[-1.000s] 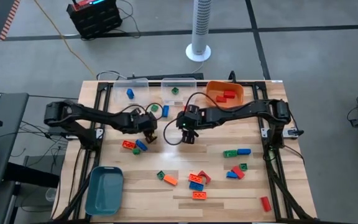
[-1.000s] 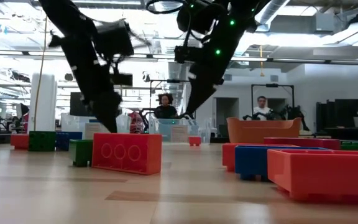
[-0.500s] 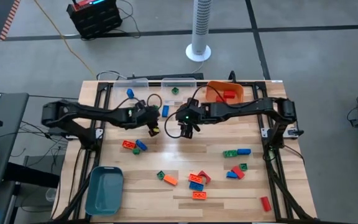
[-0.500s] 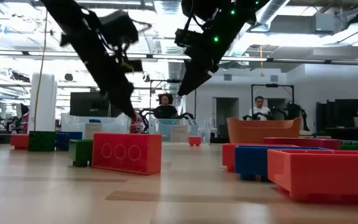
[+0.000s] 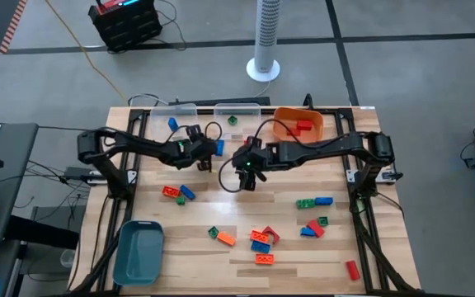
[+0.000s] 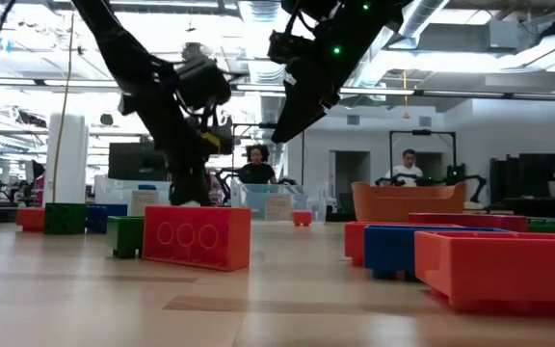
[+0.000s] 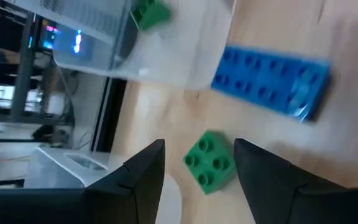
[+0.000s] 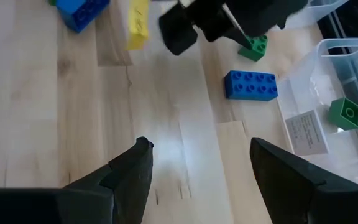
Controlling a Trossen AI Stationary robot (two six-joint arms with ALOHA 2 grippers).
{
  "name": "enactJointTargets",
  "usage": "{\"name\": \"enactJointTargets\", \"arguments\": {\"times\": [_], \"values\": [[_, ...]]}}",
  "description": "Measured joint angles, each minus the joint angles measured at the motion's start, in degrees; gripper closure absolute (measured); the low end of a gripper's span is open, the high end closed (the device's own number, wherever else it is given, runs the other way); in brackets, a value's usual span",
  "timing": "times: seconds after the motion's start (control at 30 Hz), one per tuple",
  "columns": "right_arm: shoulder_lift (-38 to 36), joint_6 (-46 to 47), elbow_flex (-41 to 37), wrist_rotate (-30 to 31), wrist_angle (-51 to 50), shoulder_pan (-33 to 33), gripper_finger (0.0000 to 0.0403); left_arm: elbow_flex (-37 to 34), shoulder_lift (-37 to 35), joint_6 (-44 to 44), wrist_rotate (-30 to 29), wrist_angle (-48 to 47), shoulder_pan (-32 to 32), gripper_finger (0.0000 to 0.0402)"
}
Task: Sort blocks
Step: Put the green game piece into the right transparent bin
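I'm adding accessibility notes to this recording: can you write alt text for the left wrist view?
The left gripper hangs open above a small green studded plastic brick that lies on the pale wooden table between its two dark fingers. Beyond it lies a long flat blue studded brick, and another green brick sits in a clear plastic bin.

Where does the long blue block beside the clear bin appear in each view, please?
High view: long blue block near the clear bin.
Low view: not identifiable.
Left wrist view: beside a green block.
Right wrist view: beside that bin.
Shared landmark: the clear bin.
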Motion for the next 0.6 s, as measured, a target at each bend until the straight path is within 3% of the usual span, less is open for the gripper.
{"name": "enactJointTargets", "arguments": {"times": [0.3,0.47,0.6], "values": [[0.0,-0.09,0.0,0.02,-0.15,0.02,0.0127,0.11,2.76,-1.8,0.02,-1.75,-0.68,0.0214],[0.0,-0.27,0.0,0.04,-0.48,0.0,0.0127,1.29,0.4,-9.06,5.88,-10.32,-3.04,0.0214],[0.0,-0.38,0.0,0.04,-0.46,-0.36,0.0127,4.03,-2.19,-14.3,6.46,-19.94,-6.69,0.0214]]}}
